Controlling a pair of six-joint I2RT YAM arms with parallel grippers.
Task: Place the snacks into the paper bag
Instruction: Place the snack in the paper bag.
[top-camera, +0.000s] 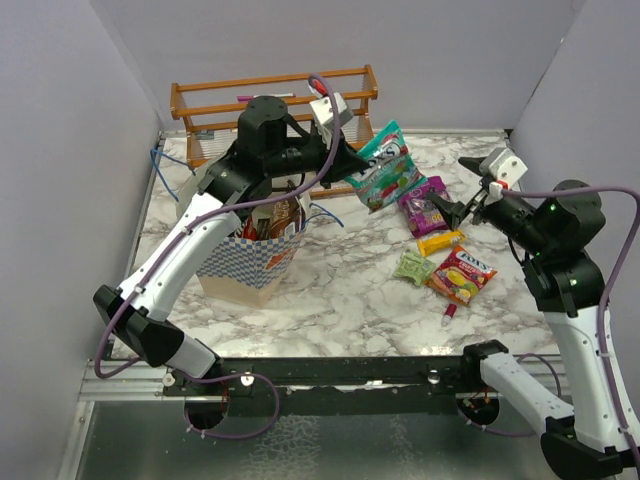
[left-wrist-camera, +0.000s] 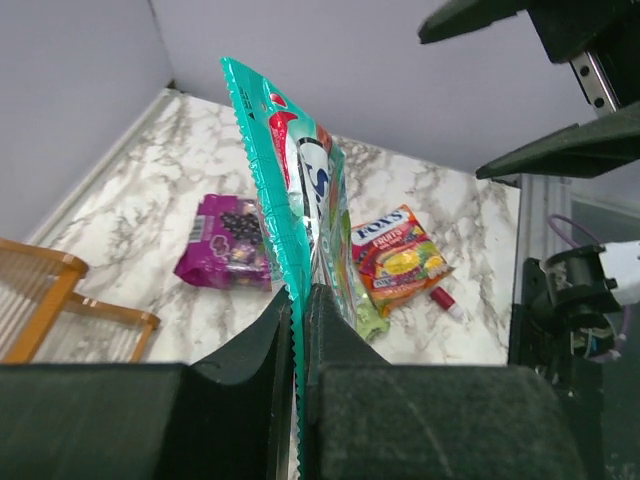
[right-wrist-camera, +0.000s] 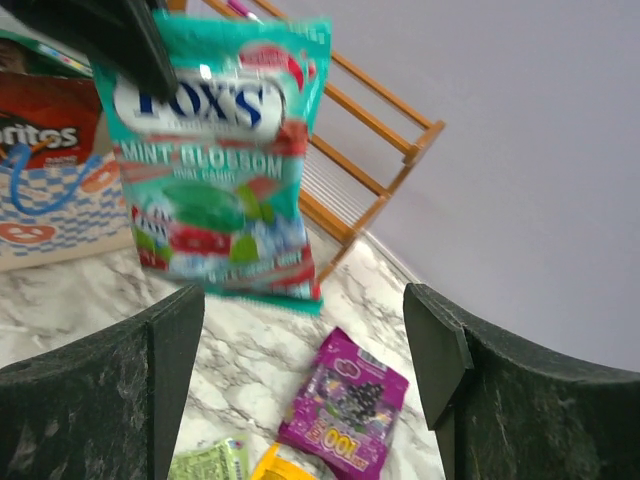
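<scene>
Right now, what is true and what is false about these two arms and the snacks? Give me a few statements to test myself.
1. The left gripper is shut on the teal packet, holding it off the table. True.
2. The right gripper grips the magenta pack. False: it is open and empty; that pack lies on the table.
3. A Doritos packet is in the paper bag. True.
4. The red-yellow pack is inside the bag. False: it lies on the table.
</scene>
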